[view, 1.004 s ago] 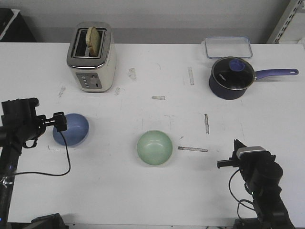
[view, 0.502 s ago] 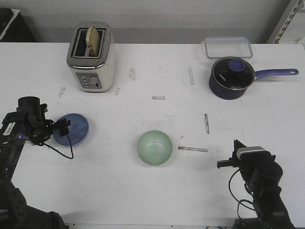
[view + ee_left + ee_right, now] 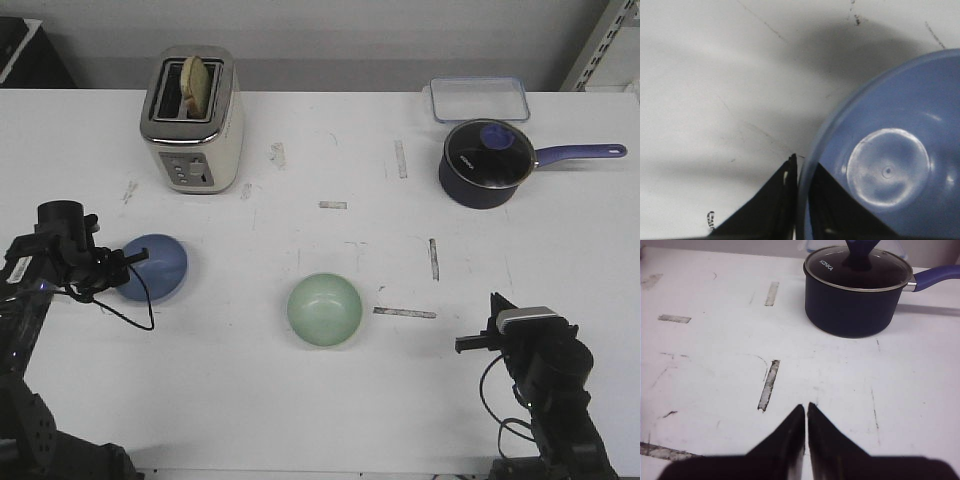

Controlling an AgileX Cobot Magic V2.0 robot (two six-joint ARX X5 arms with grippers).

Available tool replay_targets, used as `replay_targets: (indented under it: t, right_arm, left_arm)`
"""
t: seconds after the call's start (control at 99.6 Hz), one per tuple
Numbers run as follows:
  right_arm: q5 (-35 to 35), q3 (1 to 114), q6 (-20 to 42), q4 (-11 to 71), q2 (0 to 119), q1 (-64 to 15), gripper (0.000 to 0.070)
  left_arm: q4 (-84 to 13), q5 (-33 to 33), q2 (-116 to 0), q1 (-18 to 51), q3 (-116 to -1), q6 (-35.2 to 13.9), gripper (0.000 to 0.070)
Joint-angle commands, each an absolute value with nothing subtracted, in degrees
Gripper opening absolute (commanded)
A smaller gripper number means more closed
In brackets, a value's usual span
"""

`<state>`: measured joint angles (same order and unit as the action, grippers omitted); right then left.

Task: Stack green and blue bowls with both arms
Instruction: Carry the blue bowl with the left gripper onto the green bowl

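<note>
- Two bowls in play: the blue bowl (image 3: pixel 150 267) sits on the left side of the table (image 3: pixel 300 400), tipped up a bit, and the green bowl (image 3: pixel 325 310) rests flat and open-side-up near the middle, well apart from it.
- In the left wrist view we see the left gripper (image 3: pixel 801 200) pinched on the blue bowl's (image 3: pixel 880 160) rim, one finger inside the wall and one outside, so we'd call that a narrow claw holding the bowl.
- The right gripper (image 3: pixel 806 427) has its fingers pressed together on nothing, hanging over bare table near the front right, nowhere close to the green bowl.
- Our read: the step in hand is lifting the blue bowl and carrying it over to the green one.
- To do it well we'd keep the rim pinch firm, since a smooth bowl held by one edge wants to swing or slip. Lift high enough to clear the green rim, level the bowl out, centre it, then lower before letting go.
- The right arm could steady the green bowl so it doesn't skid when the blue one lands.
- Further out: the toaster (image 3: pixel 192 120) at back left, the saucepan (image 3: pixel 487 165) and a clear container (image 3: pixel 479 98) at back right, all well out of the path.
</note>
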<state>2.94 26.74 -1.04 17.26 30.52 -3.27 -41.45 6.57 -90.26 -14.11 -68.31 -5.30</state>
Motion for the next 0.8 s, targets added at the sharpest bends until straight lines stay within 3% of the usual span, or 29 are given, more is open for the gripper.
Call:
replay_targets:
  t: [0.0,0.151,0.361,0.793]
  right_arm:
    - [3.0,27.0,-0.3,16.8,30.9,-3.3,0.0]
    - [3.0,27.0,-0.2,16.8,30.9,-3.3,0.0]
    - [3.0,27.0,0.2,16.8,30.9,-3.3,0.0]
    - [3.0,27.0,0.2,18.3,30.9,-3.3,0.0]
  left_arm:
    - [-41.6,6.7,-89.8,-14.2,-70.9,-5.6,0.0001]
    - [-42.0,9.4,-87.5,-13.1,-75.3,-6.0,0.0001]
    - [-42.0,17.9,-81.8,-7.4,-80.8,-10.7,0.0001]
    - [-38.6,18.0,-79.4,22.7,-81.1,-11.7,0.0001]
